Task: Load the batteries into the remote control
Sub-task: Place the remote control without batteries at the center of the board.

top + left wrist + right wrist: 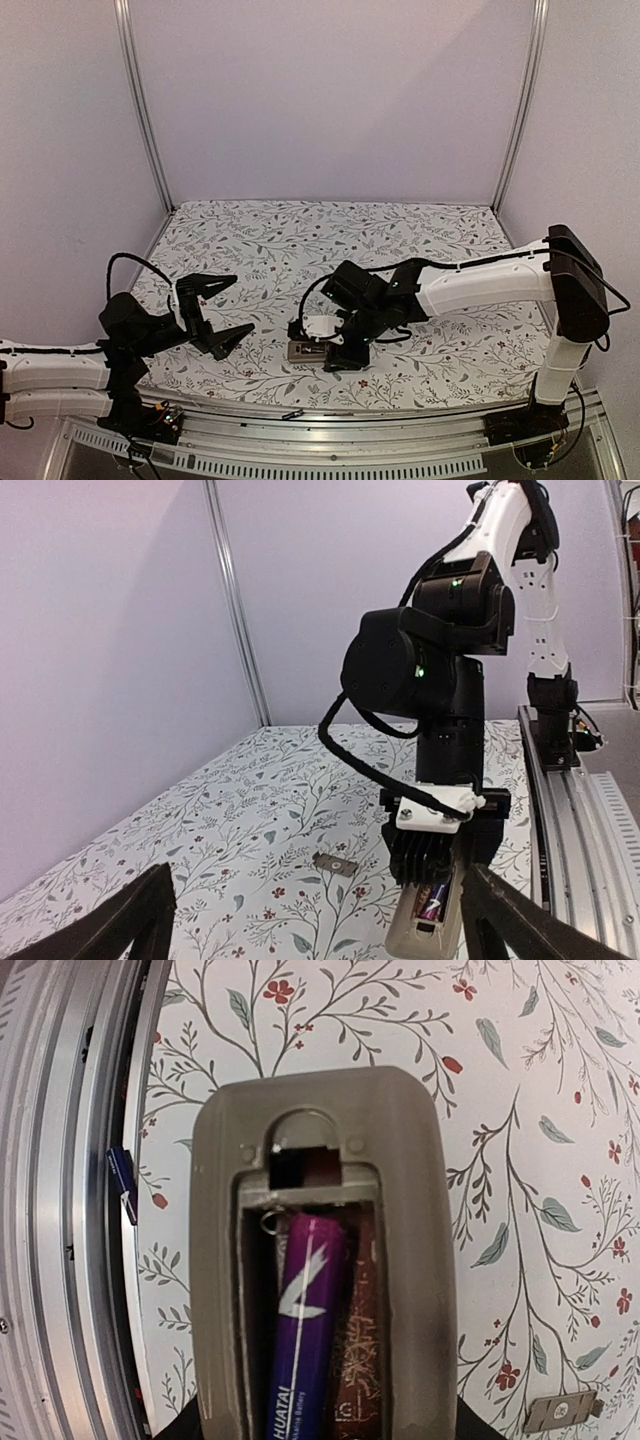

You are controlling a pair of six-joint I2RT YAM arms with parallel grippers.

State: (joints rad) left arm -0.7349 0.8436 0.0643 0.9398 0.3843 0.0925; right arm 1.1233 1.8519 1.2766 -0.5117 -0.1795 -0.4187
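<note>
This looks like a robotics lab cell: plain lilac walls (330, 90) and aluminium posts (147, 110) stand around the floral-covered tabletop (330, 230), and a metal rail (330, 432) runs along its near edge.

Counter (400, 225): covered edge to edge with a white cloth printed with grey leaves and small red flowers.
Near edge: a metal rail (400, 412) runs along it.
Grey plate (335, 864): small, flat, rectangular; lies on the cloth, apart from the remote control.
Remote control (320, 1100): back upward over the near part; contact with the cloth cannot be told.
Blue piece (122, 1175): small, at the cloth's edge beside the rail.
</note>
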